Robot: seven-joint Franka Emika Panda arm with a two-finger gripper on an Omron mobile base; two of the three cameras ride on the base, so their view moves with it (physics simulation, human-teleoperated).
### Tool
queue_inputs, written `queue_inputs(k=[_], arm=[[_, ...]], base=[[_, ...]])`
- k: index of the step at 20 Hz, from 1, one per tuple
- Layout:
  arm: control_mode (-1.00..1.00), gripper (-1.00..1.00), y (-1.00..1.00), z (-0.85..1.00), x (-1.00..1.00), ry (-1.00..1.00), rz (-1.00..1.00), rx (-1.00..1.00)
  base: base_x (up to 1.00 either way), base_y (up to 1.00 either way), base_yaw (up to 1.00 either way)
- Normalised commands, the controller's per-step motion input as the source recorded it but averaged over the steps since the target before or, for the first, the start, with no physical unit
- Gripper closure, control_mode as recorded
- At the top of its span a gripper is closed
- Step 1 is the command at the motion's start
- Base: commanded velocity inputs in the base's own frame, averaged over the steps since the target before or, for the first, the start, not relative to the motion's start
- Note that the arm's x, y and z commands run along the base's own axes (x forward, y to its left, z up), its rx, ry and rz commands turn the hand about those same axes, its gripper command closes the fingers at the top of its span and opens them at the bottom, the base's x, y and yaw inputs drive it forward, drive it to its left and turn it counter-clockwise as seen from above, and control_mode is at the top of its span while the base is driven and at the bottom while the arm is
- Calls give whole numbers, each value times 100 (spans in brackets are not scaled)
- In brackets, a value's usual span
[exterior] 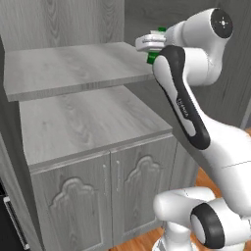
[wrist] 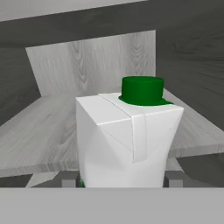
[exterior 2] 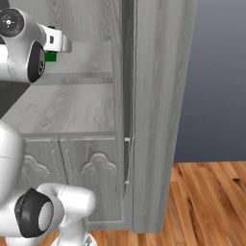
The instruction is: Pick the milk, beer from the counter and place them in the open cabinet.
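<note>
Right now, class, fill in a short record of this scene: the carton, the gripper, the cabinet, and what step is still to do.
Carton: the milk, white with a green cap, upright between the fingers
Gripper: gripper shut on the milk, at the right front corner of the upper shelf
Cabinet: the open cabinet, grey wood grain, two flat shelves, arched lower doors closed
Step left: milk not yet released onto a shelf

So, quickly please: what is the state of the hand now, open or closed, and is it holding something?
Hand: closed on the milk, holding it at the front edge of a shelf of the open cabinet.
</note>
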Motion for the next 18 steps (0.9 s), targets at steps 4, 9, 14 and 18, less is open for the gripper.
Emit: queue_inputs(k=[4, 9, 14, 18], arm=[[-100, 100, 23, -11, 61, 0, -2, -1], [-100, 100, 24, -6, 49, 2, -3, 0], [-100, 100, 17, 0, 37, 3, -2, 0], [-100, 100, 11, -7, 26, 1, 0, 0]], base=[[0, 0, 0], [0, 0, 0], [0, 0, 0], [0, 0, 0]])
